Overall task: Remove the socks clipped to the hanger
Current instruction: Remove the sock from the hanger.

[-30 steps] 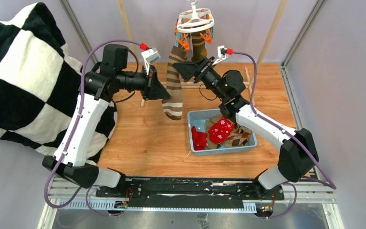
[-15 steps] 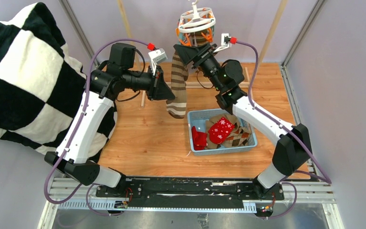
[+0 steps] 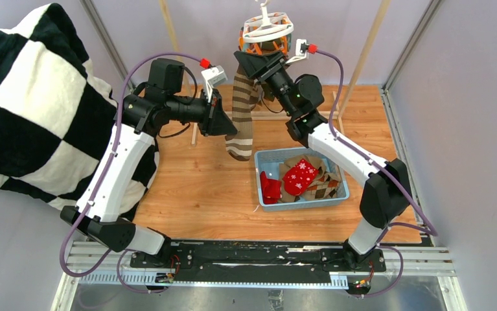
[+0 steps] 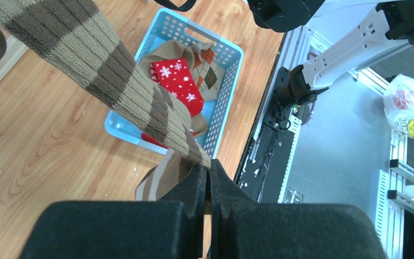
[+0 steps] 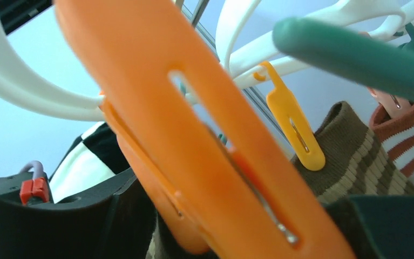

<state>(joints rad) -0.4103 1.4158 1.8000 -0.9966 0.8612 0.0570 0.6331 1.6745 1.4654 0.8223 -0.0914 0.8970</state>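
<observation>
The striped sock (image 3: 240,107) hung from the hanger (image 3: 267,27) above the worktop's far edge, its lower part pinched in the clenched left gripper (image 4: 209,178). The right gripper (image 3: 249,61) straddled an orange clip (image 5: 204,145); whether it was squeezing I cannot tell. The unclipping step seemed in hand: next the clip needed pressing open so the sock could be drawn down.

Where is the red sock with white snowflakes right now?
Top view, right of centre: the red snowflake sock lies in the light-blue plastic basket on the wooden table, atop brown argyle socks.

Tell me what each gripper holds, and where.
Left gripper pinches the striped sock low down, near its foot. Right gripper straddles an orange clothespin; whether it grips cannot be told.
</observation>
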